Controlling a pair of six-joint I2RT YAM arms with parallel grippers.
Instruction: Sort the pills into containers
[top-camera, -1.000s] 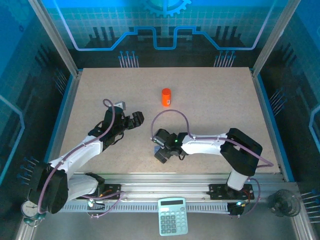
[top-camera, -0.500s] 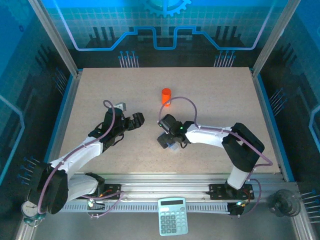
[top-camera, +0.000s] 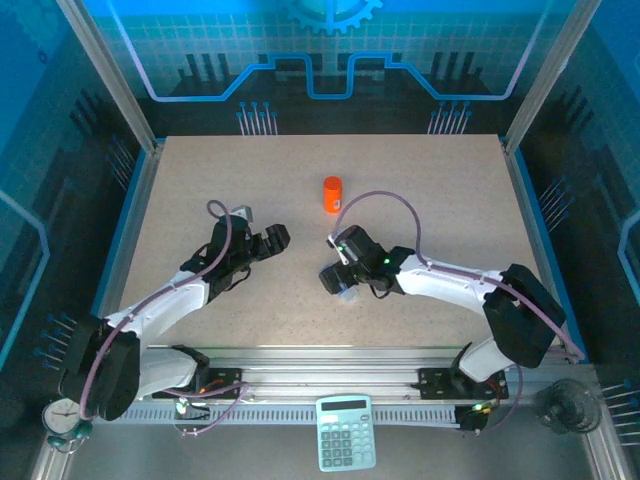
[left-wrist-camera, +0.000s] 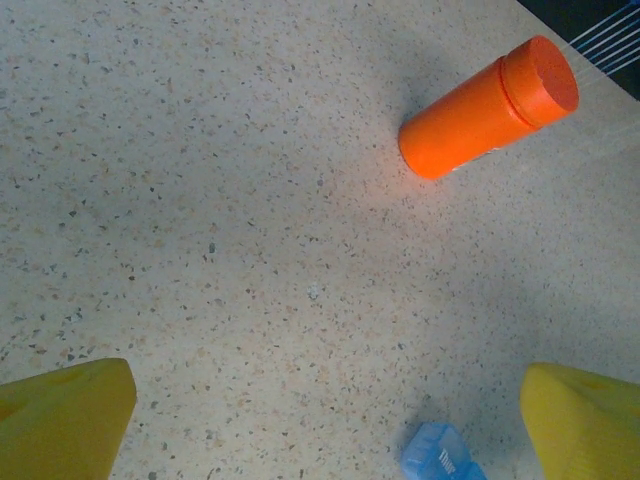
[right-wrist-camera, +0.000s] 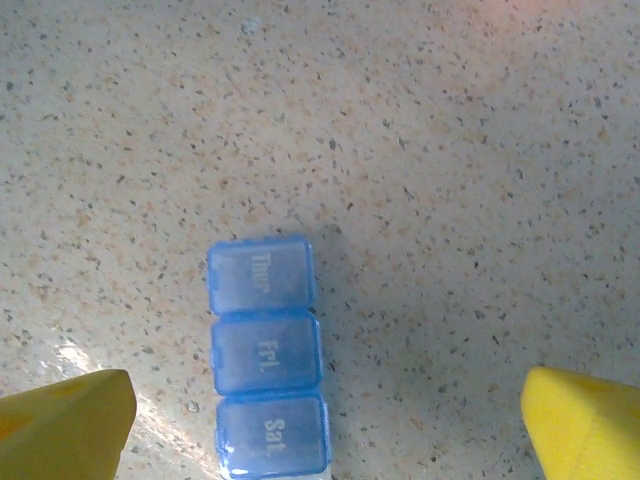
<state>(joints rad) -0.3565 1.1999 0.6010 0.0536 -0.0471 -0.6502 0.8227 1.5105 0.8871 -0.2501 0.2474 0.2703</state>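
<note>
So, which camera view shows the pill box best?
The right wrist view: the pill box sits close, three lids reading Thur, Fri, Sat. The left wrist view catches one corner at its bottom edge; the top view, a small, partly hidden patch.

Pill box (right-wrist-camera: 266, 355), right wrist view: three blue lids, each carrying a white day label.
- Top lid reading "Thur".
- Middle lid reading "Fri."
- Bottom lid reading "Sat".
- Letters sitting sideways in frame, turned about a quarter turn.

Left wrist view: corner of pill box (left-wrist-camera: 440, 455) poking in at bottom edge, "Thur" showing on it, tilted.

Calculator (top-camera: 345, 432), top view: key markings appearing too small to read.
</note>
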